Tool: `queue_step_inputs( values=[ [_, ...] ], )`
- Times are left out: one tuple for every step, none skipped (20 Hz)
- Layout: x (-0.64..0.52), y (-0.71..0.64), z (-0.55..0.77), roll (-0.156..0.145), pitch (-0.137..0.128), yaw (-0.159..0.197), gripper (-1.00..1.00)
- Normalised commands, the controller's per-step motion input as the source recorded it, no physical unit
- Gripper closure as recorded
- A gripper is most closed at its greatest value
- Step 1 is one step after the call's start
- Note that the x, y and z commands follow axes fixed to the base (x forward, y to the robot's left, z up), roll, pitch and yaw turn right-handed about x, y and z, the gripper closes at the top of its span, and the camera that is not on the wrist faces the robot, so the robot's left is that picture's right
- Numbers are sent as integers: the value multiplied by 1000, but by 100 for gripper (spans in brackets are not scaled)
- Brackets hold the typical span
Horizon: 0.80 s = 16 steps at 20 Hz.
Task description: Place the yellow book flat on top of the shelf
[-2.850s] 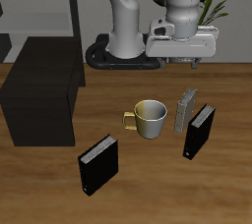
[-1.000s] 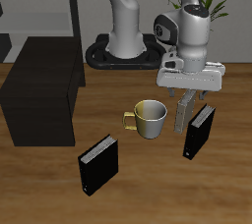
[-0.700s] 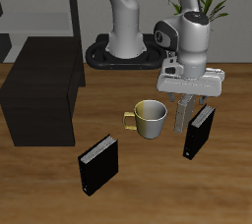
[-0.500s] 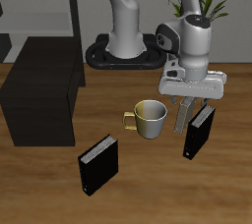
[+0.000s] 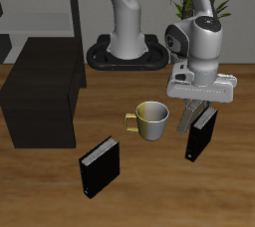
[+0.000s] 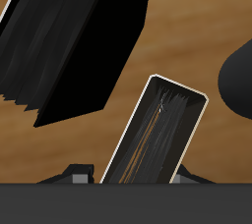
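Early stage, nothing placed yet; yellow book [image 5: 185, 117] stands upright on the table between the mug [image 5: 149, 119] and a black book [image 5: 202, 132], close beside both, contact w/ either can't be told; gripper [image 5: 193, 109] sits right over the yellow book's top edge, fingers down around its upper part; wrist view shows the book's top edge [image 6: 156, 134] running at a slant into the gripper body, so approach doesn't look lined up, and finger pads are visible there on either side of it; can't tell whether the jaws are clamped on it or just straddling, ext view too small to resolve; book base looks to be on the table, so I'd judge no lift yet; shelf [image 5: 42, 96] is well apart from the yellow book, on the far side of the mug, its top bare of any book; second black book [image 5: 99, 166] stands nearer the table's front edge than the mug, likely not on the carry path; left to do, my read: confirm grasp, lift clear of mug + neighbouring black book, carry across to shelf, rotate book from upright to flat, set down on top, release; basically the whole transport + reorient step remains.
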Motion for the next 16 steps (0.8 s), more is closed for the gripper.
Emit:
queue_step_inputs(
  values=[
    [-16, -47, 9, 0, 0, 0, 100],
    [-12, -17, 45, 14, -11, 6, 100],
    [-3, -121, 142, -13, -12, 1, 100],
    [1, -81, 92, 1, -7, 0, 100],
    [-22, -24, -5, 0, 0, 0, 100],
    [-4, -112, 121, -7, -1, -8, 100],
    [-1, -218, 352, -17, -30, 46, 100],
    [-72, -150, 218, -27, -34, 19, 100],
    [-31, -28, 7, 0, 0, 0, 100],
    [-56, -94, 204, 6, -27, 27, 100],
    [-71, -152, 304, 3, 1, 28, 100],
    [-21, -68, 93, 11, 32, -5, 100],
    [-61, -84, 245, 65, 62, 8, 100],
    [-152, -107, 421, 11, 33, 19, 100],
    [-205, -3, 489, 63, -93, 60, 100],
    [-185, -77, 494, 60, 4, 47, 100]
  ],
)
